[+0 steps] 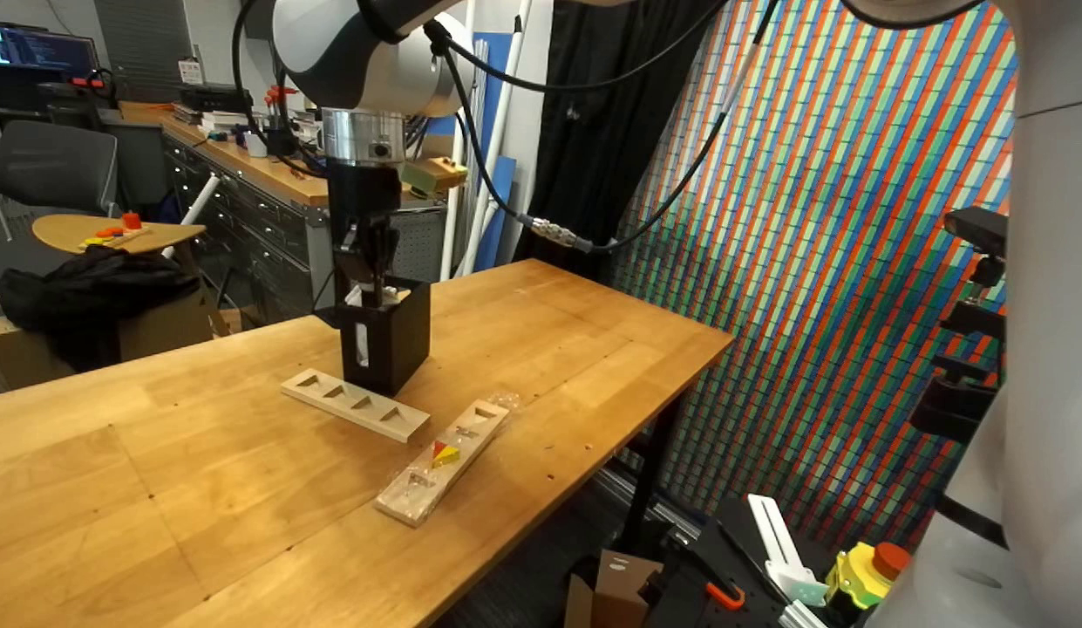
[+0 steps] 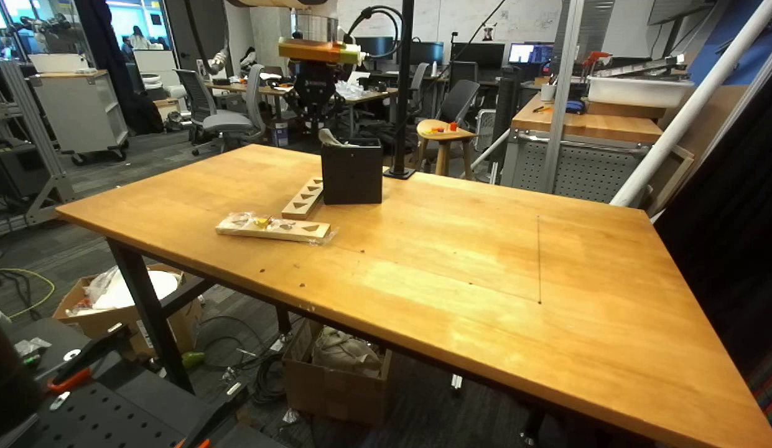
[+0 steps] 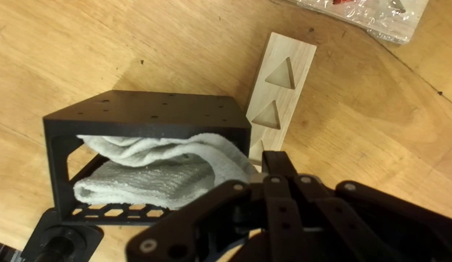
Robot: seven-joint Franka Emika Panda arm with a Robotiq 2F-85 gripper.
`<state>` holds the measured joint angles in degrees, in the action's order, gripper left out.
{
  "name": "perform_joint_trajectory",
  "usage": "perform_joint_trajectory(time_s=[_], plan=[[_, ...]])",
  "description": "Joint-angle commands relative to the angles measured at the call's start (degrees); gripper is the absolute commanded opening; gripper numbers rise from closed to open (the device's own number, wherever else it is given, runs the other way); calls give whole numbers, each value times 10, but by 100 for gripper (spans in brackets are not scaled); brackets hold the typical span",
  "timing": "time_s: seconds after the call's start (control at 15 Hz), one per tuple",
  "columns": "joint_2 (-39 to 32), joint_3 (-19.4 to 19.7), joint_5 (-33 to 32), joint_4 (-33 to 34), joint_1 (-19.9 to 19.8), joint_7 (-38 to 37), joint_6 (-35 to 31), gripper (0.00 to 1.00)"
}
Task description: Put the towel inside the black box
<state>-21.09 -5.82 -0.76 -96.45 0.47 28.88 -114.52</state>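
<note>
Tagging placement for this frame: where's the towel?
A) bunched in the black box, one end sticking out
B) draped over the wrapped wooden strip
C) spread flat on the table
A: in the wrist view the towel lies bunched inside the black box, and in an exterior view one towel end pokes above it.

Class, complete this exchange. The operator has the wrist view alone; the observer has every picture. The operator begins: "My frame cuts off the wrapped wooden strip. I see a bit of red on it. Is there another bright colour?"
Observer: Yes. In an exterior view, a yellow piece shows right beside the red piece.
Operator: Is everything in the black box below its rim?
Observer: No. In an exterior view, part of the towel stands above it.
Operator: What is the black foot at my lower left?
Observer: It belongs to a tall black post, which runs out of the top of an exterior view.
</note>
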Motion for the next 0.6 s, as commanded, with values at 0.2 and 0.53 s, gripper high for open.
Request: perform_joint_trajectory(time_s=[0.2,0.53], plan=[[-18,1,6,35,-14,13,-19,0],[-43,-2,19,50,-27,14,-29,0]])
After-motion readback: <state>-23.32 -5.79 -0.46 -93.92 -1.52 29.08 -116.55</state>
